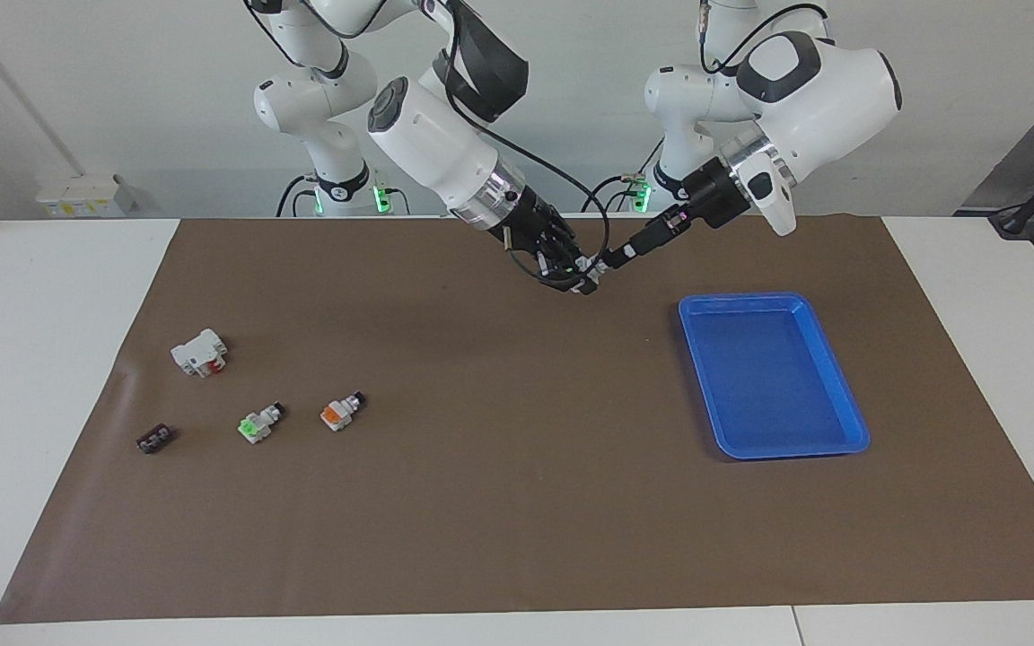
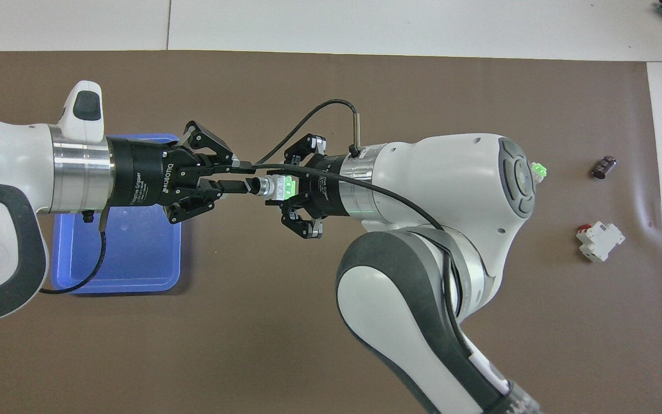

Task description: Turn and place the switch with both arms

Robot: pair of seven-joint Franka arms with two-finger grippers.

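A white switch [image 2: 278, 187] with a green end block hangs over the brown mat [image 1: 481, 502], and my right gripper [image 2: 280, 190] is shut on its body. Its dark knob [image 2: 254, 185] points toward the left arm. My left gripper [image 2: 243, 178] meets it there, open by a narrow gap, with the knob's tip in line with one finger, not between the two. In the facing view the two grippers, right [image 1: 582, 274] and left [image 1: 612, 259], come together above the mat beside the blue tray [image 1: 786, 297]. Two more switches lie on the mat toward the right arm's end, one green-ended [image 1: 257, 423] and one orange-ended [image 1: 338, 413].
The blue tray [image 2: 118, 259] sits toward the left arm's end, partly under the left wrist. A larger white block with a red part [image 1: 200, 353] and a small black piece [image 1: 154, 439] lie toward the right arm's end. The right arm hides part of the mat in the overhead view.
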